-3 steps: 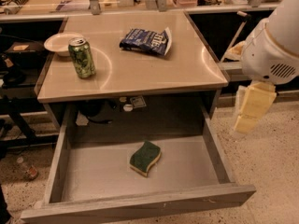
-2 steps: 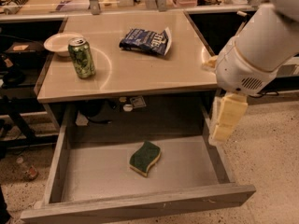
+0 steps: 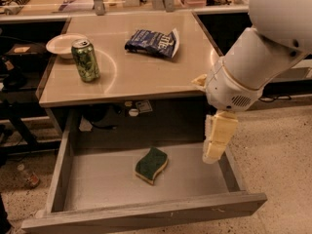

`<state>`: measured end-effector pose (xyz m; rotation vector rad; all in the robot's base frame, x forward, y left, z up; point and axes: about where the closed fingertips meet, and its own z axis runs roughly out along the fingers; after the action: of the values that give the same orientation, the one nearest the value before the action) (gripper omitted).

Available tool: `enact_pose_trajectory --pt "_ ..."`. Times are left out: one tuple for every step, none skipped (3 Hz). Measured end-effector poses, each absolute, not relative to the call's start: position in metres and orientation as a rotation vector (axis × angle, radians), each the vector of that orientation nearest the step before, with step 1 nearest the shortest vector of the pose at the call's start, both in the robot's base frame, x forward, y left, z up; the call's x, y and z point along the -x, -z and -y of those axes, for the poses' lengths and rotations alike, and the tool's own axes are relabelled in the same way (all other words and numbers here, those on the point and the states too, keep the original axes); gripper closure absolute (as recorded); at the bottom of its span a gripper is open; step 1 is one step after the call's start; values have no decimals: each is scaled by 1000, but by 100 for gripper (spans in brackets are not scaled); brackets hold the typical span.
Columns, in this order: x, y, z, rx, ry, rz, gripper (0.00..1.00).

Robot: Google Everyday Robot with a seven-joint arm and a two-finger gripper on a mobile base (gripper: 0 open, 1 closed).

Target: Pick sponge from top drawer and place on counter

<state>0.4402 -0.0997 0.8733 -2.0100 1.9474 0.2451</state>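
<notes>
Your cream-coloured pincer (image 3: 213,154) hangs down at a slight tilt from the bulky white arm (image 3: 258,62) on the right of the view, just below the front right corner of the square beige glossy surface (image 3: 146,74), and its tip sits over the right side of the wide shallow grey metal drawer (image 3: 146,211). How wide the pincer stands, you cannot tell from this angle: it reads as one pale block, and nothing shows in its grip. The drawer is pulled well out toward you, front panel nearest the camera. There's your target: the small wavy-edged sponge (image 3: 151,165), dark green face up over yellow foam, lies flat on the smooth drawer floor, roughly in the middle and a little toward the back. It is to the left of the pincer, clearly apart from it, and not touching any drawer wall. Up on the surface, a green drinks can (image 3: 86,60) stands upright near the left edge, with a white shallow bowl (image 3: 61,44) just behind it at the left rear corner. A dark blue crumpled chip bag (image 3: 152,42) lies toward the rear, right of centre. Behind it all runs a long tan shelf (image 3: 58,1) with metal posts.
</notes>
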Motion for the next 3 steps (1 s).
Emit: enact_pose_trajectory --pt "-436 -858 90 2027 -308 -1907 0" --pt "-442 -812 43 2059 -429 -1739 0" --pt "-455 -791 13 2068 -478 -1637 0"
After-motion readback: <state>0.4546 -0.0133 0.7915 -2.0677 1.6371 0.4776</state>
